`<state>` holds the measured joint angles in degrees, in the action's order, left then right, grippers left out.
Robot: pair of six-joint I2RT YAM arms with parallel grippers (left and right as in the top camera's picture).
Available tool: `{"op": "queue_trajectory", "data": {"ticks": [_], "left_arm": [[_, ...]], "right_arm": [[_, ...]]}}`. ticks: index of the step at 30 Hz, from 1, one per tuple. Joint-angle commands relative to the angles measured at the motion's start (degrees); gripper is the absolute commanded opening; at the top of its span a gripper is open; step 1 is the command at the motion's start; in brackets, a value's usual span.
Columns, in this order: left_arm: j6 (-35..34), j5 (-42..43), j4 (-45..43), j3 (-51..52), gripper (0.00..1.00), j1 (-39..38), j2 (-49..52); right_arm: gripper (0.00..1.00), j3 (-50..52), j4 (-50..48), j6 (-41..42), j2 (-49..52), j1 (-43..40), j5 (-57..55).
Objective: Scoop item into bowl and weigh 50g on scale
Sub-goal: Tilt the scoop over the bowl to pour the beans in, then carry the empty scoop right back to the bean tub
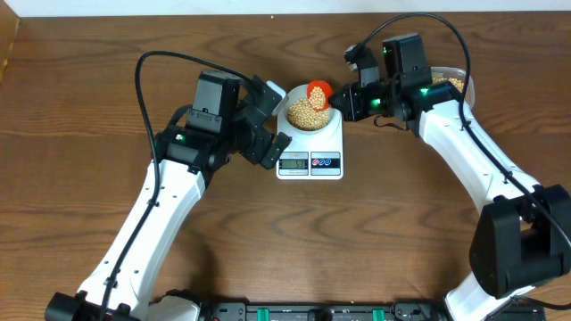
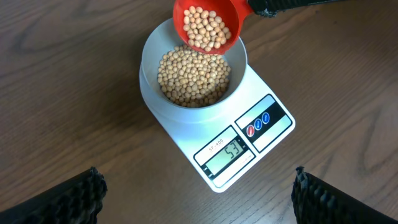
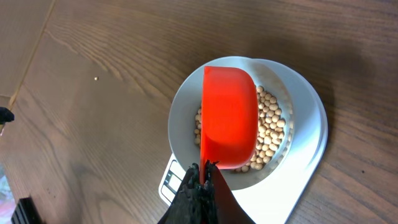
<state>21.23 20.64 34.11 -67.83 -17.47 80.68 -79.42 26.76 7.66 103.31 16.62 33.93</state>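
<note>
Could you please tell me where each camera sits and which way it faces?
Overhead: above the table, looking straight down; the left arm and right arm flank the scale.
Left wrist: on the left arm, looking down at the bowl of beans on the scale; the left gripper, open, shows at the bottom corners.
Right wrist: on the right arm, looking down along the shut right gripper holding the red scoop over the bowl.
Shared: both wrist views show bowl, beans, scoop.
</note>
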Motion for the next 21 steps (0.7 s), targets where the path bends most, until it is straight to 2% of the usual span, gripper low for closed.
{"op": "queue_trajectory", "data": {"ticks": [1,7,13,21], "left_arm": [[0.13,-0.37,0.11,0.11,0.98,0.02,0.44],[0.13,-0.37,0.09,0.13,0.98,0.02,0.44],[0.13,-0.37,0.09,0.11,0.98,0.02,0.44],[0.13,-0.37,0.11,0.13,0.98,0.02,0.44]], "right_arm": [[0.01,0.13,-0.37,1.79,-1.62,-0.61,3.54],[0.01,0.13,-0.87,6.10,-1.62,-3.63,10.21],[0.01,0.15,-2.67,9.64,-1.62,-7.28,11.98],[0.01,0.13,-3.43,10.40,-1.62,-15.34,16.92]]}}
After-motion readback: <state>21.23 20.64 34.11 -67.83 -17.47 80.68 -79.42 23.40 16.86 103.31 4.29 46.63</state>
